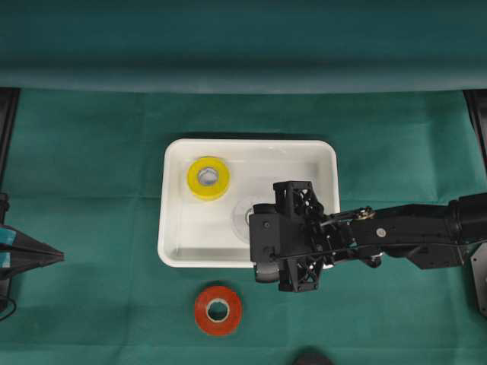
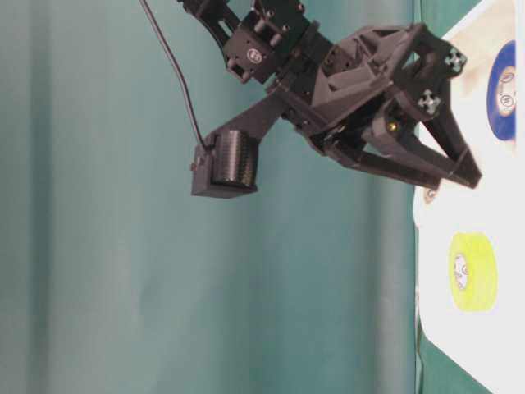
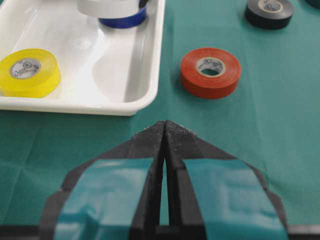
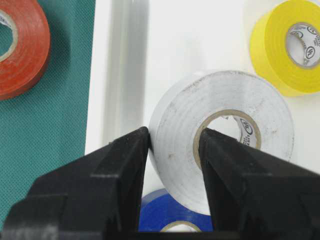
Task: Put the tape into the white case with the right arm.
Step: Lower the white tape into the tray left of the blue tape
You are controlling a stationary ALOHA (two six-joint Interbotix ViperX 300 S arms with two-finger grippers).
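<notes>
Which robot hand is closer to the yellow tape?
The right gripper. It hangs over the white case near the yellow tape, gripping a white tape roll. The left gripper sits far off at the cloth's edge.

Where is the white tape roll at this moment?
In the right wrist view the white tape roll is gripped by the right tool, over the white case, above a blue roll, near the yellow roll.

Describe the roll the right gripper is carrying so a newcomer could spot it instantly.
Start at the white case in the middle of the green cloth. Over its right half, the all-black right gripper pinches the white tape roll, one finger in the core and one outside. It is the only white roll; yellow tape and blue tape lie in the case and red tape lies on the cloth.
</notes>
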